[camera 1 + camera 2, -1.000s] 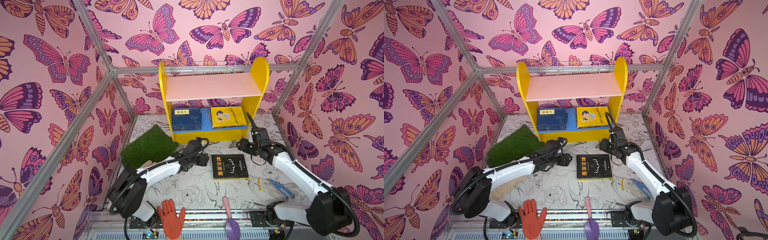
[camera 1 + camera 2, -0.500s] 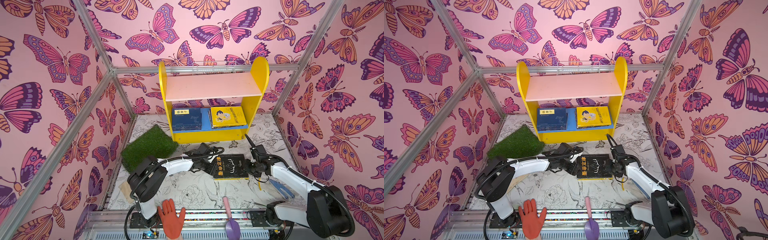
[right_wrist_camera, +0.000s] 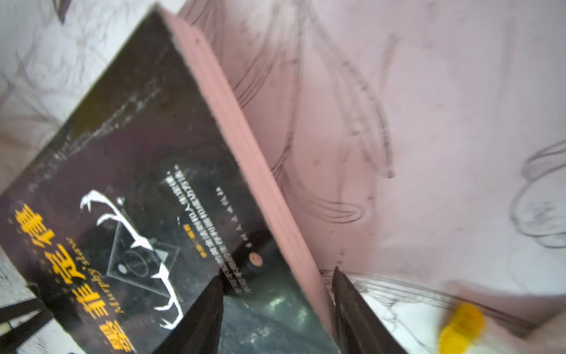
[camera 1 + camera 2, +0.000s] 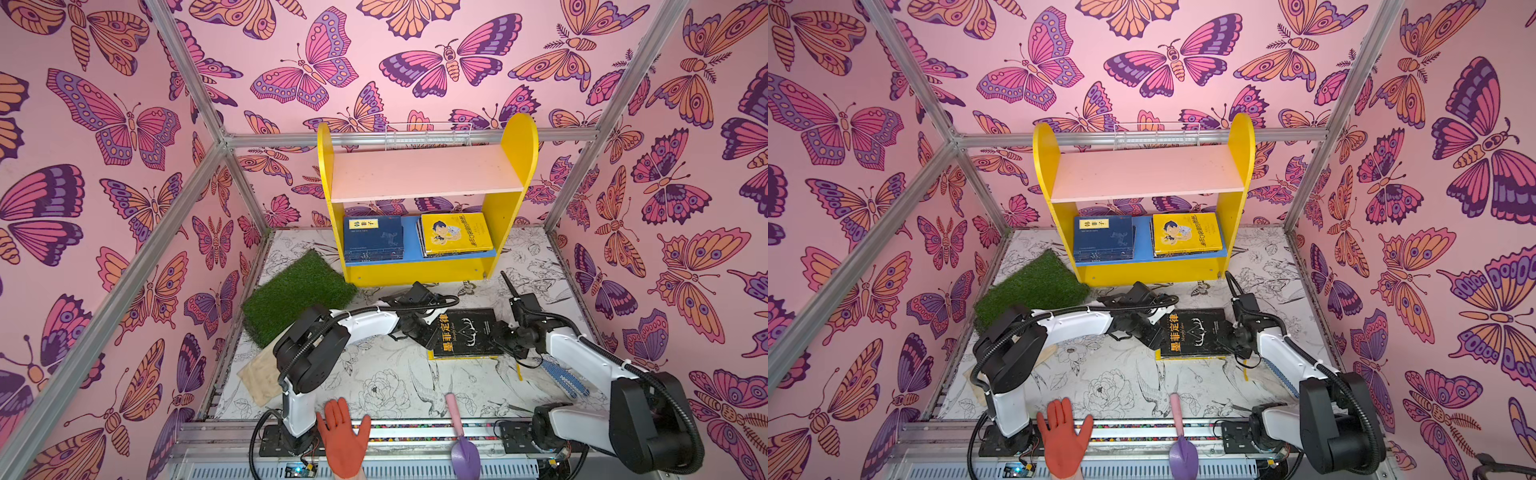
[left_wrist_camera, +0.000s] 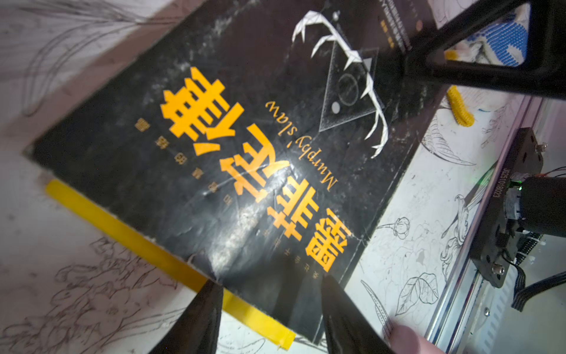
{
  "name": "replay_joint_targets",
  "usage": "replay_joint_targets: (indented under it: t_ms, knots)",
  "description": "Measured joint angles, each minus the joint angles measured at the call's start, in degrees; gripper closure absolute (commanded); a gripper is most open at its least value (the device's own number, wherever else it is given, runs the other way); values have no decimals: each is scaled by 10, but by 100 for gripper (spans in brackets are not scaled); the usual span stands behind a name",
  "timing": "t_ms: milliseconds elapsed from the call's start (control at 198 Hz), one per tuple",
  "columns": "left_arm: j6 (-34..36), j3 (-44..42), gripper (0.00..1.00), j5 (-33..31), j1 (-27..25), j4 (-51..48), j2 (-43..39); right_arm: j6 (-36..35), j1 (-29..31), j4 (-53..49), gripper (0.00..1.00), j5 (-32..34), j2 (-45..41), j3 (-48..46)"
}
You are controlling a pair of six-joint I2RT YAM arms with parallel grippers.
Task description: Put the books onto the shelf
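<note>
Both my grippers are low over the table (image 4: pixel 374 390), 1 at each end of the black book (image 4: pixel 467 332). It lies flat, cover up w/ yellow title showing, in front of the shelf (image 4: pixel 415 272) but apart from it, not on it yet

My L gripper (image 4: pixel 430 336) is at the spine side. In the L wrist view my L fingers (image 5: pixel 202 312) are apart: 1 tip at the edge of a yellow book sticking out from under the black one, the other over the cover near the corner. The gap is far wider than the book is thick, so no clamp

My R gripper (image 4: pixel 500 336) is at the opposite side, by the page edge. In the R wrist view my R fingers (image 3: pixel 199 312) are apart too: 1 over the cover, 1 just outside the pinkish page edge, which runs between them. Can't tell if either tip touches the book

On the shelf's blue lower board (image 4: pixel 411 249) 2 piles lie flat: navy books (image 4: pixel 372 241) toward my L, yellow cartoon book (image 4: pixel 455 232) topping the pile toward my R. The pink upper board (image 4: pixel 424 172) is above them

Grass mat (image 4: pixel 299 291) lies just beside the shelf's L front corner. Orange glove (image 4: pixel 343 440) and purple trowel (image 4: pixel 463 453) are at the front rail, and a blue-dotted glove (image 4: pixel 565 376) is partly under my R arm
</note>
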Motion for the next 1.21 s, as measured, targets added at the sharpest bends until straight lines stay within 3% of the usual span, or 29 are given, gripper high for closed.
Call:
replay_joint_targets:
  t_ms: [505,899,1207]
  knots:
    - [13,38,47,15,-17,-12,38,-1,-182,45,40,-163,-54,-83]
    - [13,40,47,17,-19,-11,42,18,-198,17,40,-183,-72,-93]
    - [13,40,47,17,-20,-10,42,33,-198,-74,32,-153,-122,-93]
